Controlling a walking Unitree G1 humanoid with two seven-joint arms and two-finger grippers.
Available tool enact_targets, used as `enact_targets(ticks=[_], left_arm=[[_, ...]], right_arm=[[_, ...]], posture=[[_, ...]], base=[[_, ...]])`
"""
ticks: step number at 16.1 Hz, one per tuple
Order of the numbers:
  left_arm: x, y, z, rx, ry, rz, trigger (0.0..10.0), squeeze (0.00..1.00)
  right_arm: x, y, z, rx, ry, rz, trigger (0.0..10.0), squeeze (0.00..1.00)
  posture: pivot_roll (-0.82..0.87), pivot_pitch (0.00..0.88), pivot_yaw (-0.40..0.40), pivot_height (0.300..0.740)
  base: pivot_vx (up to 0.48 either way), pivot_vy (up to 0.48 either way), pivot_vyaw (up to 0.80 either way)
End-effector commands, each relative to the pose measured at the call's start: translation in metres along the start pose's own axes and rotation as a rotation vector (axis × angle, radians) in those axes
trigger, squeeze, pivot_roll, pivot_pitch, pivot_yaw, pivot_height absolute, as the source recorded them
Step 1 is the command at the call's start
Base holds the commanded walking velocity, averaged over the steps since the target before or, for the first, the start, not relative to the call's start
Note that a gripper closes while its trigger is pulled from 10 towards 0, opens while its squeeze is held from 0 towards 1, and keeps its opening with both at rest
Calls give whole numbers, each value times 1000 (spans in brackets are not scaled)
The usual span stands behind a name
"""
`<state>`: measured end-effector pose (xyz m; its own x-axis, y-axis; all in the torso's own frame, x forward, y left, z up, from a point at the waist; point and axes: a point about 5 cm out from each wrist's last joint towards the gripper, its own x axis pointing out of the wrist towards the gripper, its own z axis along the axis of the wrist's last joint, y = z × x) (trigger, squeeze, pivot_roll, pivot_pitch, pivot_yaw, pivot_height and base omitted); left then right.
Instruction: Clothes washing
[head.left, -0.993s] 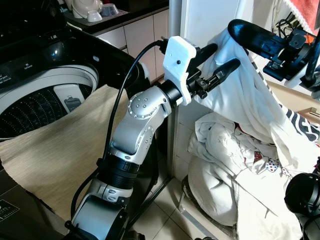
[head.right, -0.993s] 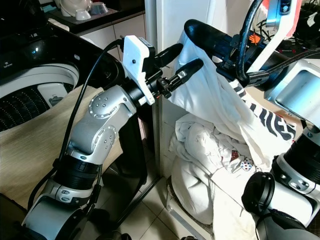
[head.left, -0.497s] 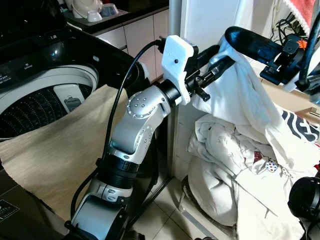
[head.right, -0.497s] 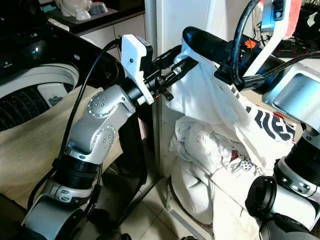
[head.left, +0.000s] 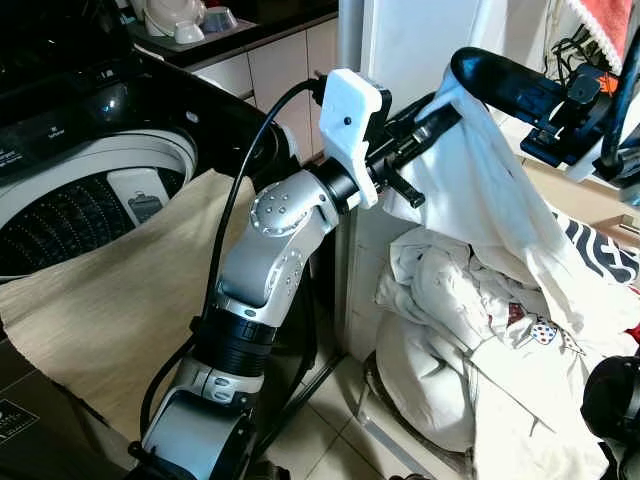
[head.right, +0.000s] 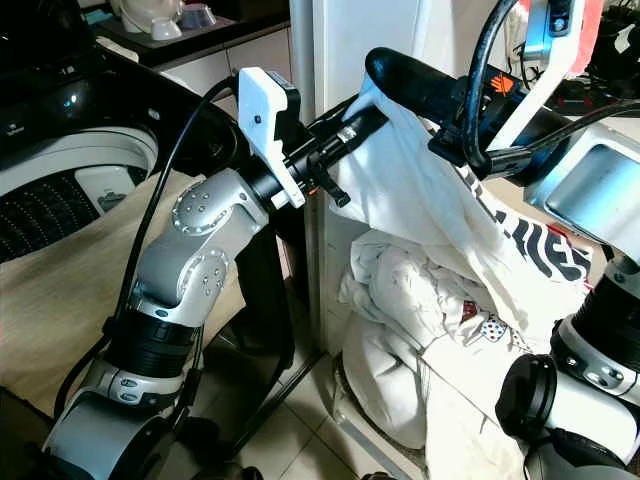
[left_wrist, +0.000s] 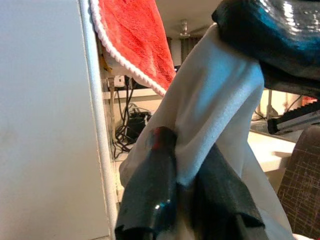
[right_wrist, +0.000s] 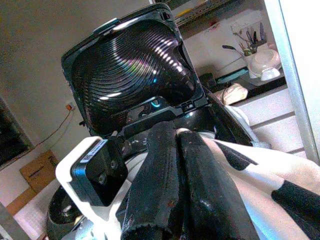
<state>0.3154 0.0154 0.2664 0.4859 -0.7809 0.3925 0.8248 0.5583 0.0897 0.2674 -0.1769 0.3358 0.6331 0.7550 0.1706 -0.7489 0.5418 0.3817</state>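
A white garment with black print hangs from my right gripper, which is shut on its top edge, high up at the right. My left gripper reaches in just below and is shut on a fold of the same cloth. In the left wrist view the white fabric is pinched between the two black fingers. The washing machine's open drum lies at the left, its black lid raised. More white laundry is heaped low at the right, beneath the garment.
A beige cloth drapes over the machine's front edge. A white upright panel with a metal post stands behind my left arm. A red towel hangs up at the far right. Dishes sit on the back counter.
My left gripper, open beside the garment a second ago, has turned and shut on the cloth. The right gripper has held the top edge and shifted only slightly.
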Motion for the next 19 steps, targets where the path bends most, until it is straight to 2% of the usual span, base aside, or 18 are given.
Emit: enact_targets(ticks=[1,2,3,6,7,8,9,10,11,12,13,14,15,16,17,19], left_arm=[[-3,5,-1,4,0,28,0,0],[-4,8,-1,-1,0,50,0,0],[-4,10,-1,-2,0,65,0,0],[-10,31,3,24,-12,178,0,0],[-15,48,13,79,-34,259,0,0],[-19,61,22,125,-54,315,0,0],[-28,87,46,254,-91,431,0,0],[-35,104,64,340,-115,507,0,0],[-39,113,74,394,-121,544,0,0],[-49,133,104,555,-133,632,0,0],[-56,146,146,811,-161,721,0,0],[-61,147,201,1110,-268,821,0,0],[-63,144,220,1207,-323,851,0,0],[-62,133,252,1406,-415,868,0,0],[-56,136,252,1452,-358,833,0,0],[-50,161,213,1372,-89,796,0,0]], right_arm=[[-1,5,0,-28,-2,10,8000,43],[-1,4,0,-26,-6,1,10000,847],[0,4,1,-21,-10,1,10000,1000],[-4,2,4,-46,-31,-40,10000,1000],[-11,-3,6,-85,-38,-98,10000,0],[-16,-7,7,-105,-48,-135,10000,0],[-23,-13,5,-124,-38,-203,10000,0],[-25,-18,0,-127,-18,-248,10000,0],[-26,-22,-4,-136,6,-283,10000,0],[-26,-27,-16,-153,69,-331,10000,0],[-26,-29,-26,-182,125,-349,10000,0],[-26,-30,-28,-190,134,-348,10000,0],[-26,-30,-28,-189,129,-347,10000,0],[-25,-31,-29,-197,127,-348,10000,0],[-23,-32,-32,-206,134,-350,10000,0],[-20,-31,-44,-245,182,-348,10000,0]], posture=[[-127,0,56,740],[-126,0,56,740],[-126,0,56,740],[-121,0,55,740],[-118,0,53,740],[-112,0,53,740],[-106,0,52,740],[-103,0,53,740],[-102,0,53,740],[-99,0,53,740],[-95,0,52,740],[-79,0,52,740],[-79,0,52,740],[-69,0,54,740],[-70,0,58,740],[-82,0,68,740]], base=[[0,0,0],[0,0,0],[0,0,0],[0,0,0],[0,0,0],[0,0,0],[0,0,0],[0,0,0],[0,0,0],[0,0,0],[0,0,0],[0,0,0],[0,0,0],[0,0,0],[0,0,0],[0,0,0]])
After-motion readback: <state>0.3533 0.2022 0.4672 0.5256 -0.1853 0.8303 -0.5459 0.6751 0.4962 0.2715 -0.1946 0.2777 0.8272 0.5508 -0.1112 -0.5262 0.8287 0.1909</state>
